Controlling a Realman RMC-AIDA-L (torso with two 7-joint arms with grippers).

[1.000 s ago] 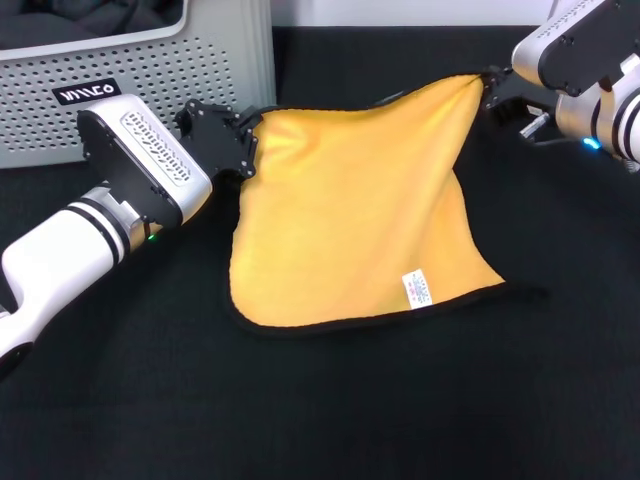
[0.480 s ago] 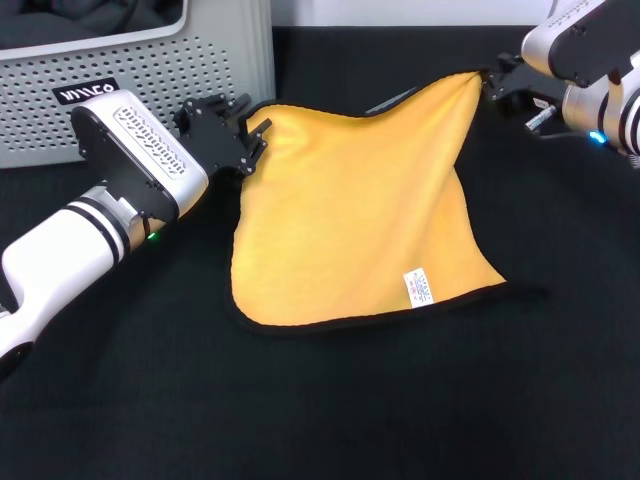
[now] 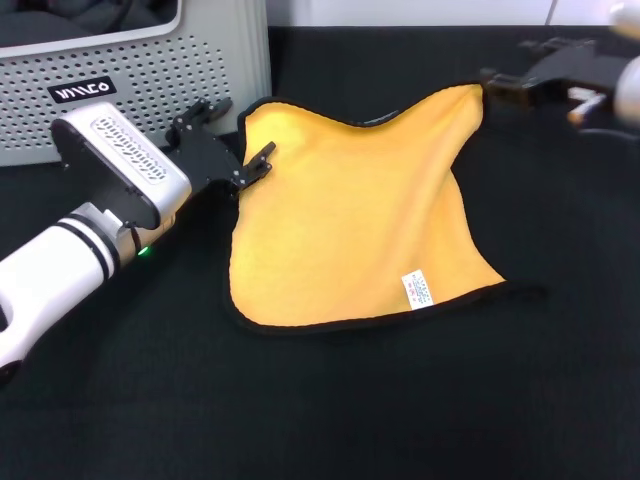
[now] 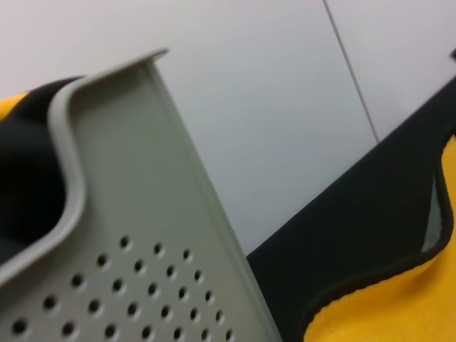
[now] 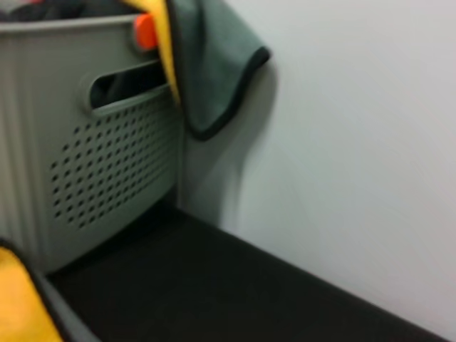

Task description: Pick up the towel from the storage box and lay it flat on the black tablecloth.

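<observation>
The towel (image 3: 350, 220) lies yellow face up on the black tablecloth (image 3: 400, 400), its white tag (image 3: 418, 290) near the front right edge and its top edge slightly wavy. My left gripper (image 3: 243, 128) is open at the towel's top left corner and holds nothing. My right gripper (image 3: 510, 68) is open just past the top right corner and clear of the cloth. The storage box (image 3: 200, 60) stands at the back left. The left wrist view shows the box wall (image 4: 142, 249) and the towel's edge (image 4: 399, 306).
Dark cloth lies inside the box (image 3: 90, 15). In the right wrist view a grey, black-edged cloth (image 5: 206, 64) hangs over the box rim (image 5: 107, 164) next to an orange item (image 5: 146, 32). A white wall runs behind the table.
Both grippers have opened and let go of the towel's top corners. The left one barely moved, the right one moved up and right. The towel's top edge has settled.
</observation>
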